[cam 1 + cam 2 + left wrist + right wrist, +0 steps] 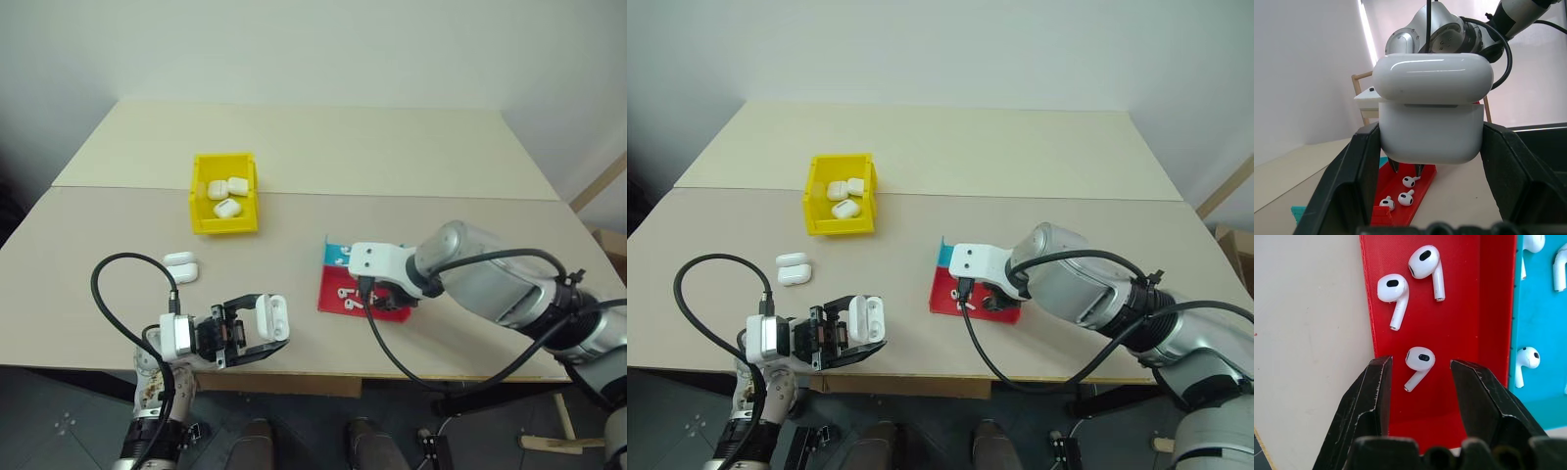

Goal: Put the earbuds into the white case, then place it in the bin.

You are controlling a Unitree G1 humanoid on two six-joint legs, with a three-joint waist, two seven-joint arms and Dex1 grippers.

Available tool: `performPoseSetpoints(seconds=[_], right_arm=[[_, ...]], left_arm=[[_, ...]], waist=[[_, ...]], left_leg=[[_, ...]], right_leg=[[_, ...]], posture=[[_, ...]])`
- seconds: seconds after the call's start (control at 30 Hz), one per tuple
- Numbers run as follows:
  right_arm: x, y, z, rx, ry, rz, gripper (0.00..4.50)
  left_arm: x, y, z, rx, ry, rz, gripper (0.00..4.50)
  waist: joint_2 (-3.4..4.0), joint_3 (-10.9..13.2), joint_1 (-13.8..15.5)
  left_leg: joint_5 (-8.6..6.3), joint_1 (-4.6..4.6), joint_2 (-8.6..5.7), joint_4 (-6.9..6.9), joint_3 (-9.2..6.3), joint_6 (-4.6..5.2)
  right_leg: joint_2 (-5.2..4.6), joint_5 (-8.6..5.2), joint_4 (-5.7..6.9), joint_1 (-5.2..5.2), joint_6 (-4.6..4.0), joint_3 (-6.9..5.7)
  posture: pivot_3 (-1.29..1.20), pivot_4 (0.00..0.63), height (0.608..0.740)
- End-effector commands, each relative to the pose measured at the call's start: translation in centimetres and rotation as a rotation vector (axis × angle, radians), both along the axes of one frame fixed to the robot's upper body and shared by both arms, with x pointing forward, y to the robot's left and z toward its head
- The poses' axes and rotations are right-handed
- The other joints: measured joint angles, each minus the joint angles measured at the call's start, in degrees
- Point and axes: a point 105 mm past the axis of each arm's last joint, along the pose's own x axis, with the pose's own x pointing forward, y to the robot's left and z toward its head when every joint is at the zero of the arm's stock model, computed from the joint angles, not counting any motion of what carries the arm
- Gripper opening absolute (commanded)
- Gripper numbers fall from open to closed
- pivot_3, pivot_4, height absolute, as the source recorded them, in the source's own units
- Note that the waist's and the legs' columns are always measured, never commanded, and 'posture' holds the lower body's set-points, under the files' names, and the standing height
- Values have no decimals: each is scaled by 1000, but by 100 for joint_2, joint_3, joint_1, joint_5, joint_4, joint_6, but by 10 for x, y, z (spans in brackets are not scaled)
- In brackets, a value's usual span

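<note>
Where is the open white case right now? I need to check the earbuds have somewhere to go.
The open white case is clamped in the left gripper at the table's near left edge, left of the red tray.

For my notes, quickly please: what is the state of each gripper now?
Left gripper: shut on the white case, its lid up.
Right gripper: open, fingers on both sides of one earbud in the red tray, holding nothing yet.

The white case [271, 318], glossy and rounded with its lid hinged open, sits raised at the table's near left. Three tiny white earbuds [1419, 361] (short stems) lie loose in the red tray, near right. The yellow bin [224, 220] stands farther left, holding three closed cases.
</note>
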Motion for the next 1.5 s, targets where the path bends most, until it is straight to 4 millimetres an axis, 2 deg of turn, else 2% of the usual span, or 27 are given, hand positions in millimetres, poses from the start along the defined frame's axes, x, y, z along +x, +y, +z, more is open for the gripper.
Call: performPoseSetpoints(seconds=[0.03, 0.5, 1.07, 1.13, 1.5], right_arm=[[1, 0, 1, 10, -11, -23, 2317], [7, -1, -10, 18, 3, -70, 2317], [14, -3, -11, 17, -1, -86, 2317], [14, -3, -11, 17, -2, -86, 1749], [13, 0, -10, 12, -5, -60, 1749]], left_arm=[[-1, 2, 2, -5, -34, 7, 2769], [0, 3, -3, 3, -38, 15, 2769], [2, 4, -6, 20, -47, 42, 2769], [2, 4, -6, 22, -46, 43, 2769], [3, 3, -7, 43, -46, 45, 2769]], waist=[[0, 0, -1], [0, 0, -64], [0, -6, -105], [0, -7, -105], [1, -7, -106]], left_leg=[[0, 0, 0, 0, 0, 0], [0, 0, 0, 0, -1, 0], [0, 4, 0, 1, -5, 1], [0, 5, 1, 1, -5, 1], [0, 4, 0, 1, -5, 1]], right_leg=[[0, 0, 0, 0, 0, 0], [1, 0, 0, 0, 0, -1], [1, 1, 5, 5, 0, -2], [1, 1, 5, 5, 0, -2], [2, 0, 6, 4, 0, -3]], posture=[[0, 150, 740], [0, 150, 740], [0, 150, 740], [0, 150, 740], [0, 150, 740]])
